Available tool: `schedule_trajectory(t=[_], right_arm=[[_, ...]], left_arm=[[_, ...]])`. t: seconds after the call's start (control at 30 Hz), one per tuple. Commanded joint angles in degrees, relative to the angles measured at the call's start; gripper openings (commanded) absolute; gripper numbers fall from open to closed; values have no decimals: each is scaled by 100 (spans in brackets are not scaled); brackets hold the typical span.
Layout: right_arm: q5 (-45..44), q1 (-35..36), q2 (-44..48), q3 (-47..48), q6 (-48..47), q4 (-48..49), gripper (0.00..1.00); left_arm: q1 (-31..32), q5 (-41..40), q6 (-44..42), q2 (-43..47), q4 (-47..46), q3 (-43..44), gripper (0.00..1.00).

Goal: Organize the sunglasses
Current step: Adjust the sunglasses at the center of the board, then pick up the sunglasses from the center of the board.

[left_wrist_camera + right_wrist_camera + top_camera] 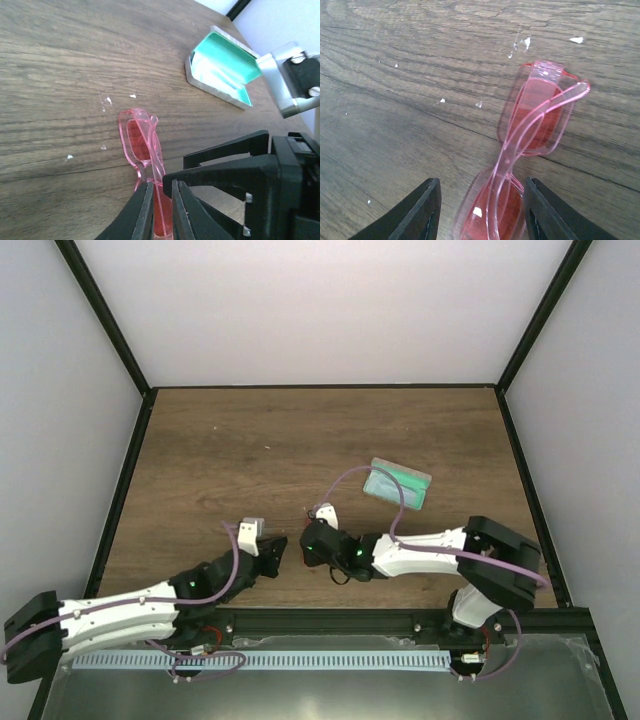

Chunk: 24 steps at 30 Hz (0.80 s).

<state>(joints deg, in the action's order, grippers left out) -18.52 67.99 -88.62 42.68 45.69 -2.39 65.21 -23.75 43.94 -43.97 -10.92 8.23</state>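
Observation:
The sunglasses, a small pink-red pair with the arms folded, lie on the wooden table. My left gripper is shut on nothing, its jaws above the table near the sunglasses. My right gripper is open, with its jaws straddling one lens of the sunglasses without touching it. In the top view the two grippers, left and right, meet near the table's front middle and hide the sunglasses. The grey case lies open with its green lining up.
The open case sits behind and to the right of the grippers. The black fingers of the right gripper stand close beside my left gripper. Small white specks dot the wood. Dark frame rails edge the table.

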Motion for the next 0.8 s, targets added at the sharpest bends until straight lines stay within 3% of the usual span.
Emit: schedule_trajectory(t=[0.0, 0.33, 0.77], right_arm=[[-203, 47, -373, 416, -25, -209, 47], [-457, 90, -886, 805, 147, -663, 43], [-584, 100, -980, 913, 232, -852, 19]], left_arm=[[13, -373, 79, 667, 933, -252, 13], [7, -449, 85, 1042, 1095, -360, 14], [2, -504, 88, 826, 976, -392, 15]])
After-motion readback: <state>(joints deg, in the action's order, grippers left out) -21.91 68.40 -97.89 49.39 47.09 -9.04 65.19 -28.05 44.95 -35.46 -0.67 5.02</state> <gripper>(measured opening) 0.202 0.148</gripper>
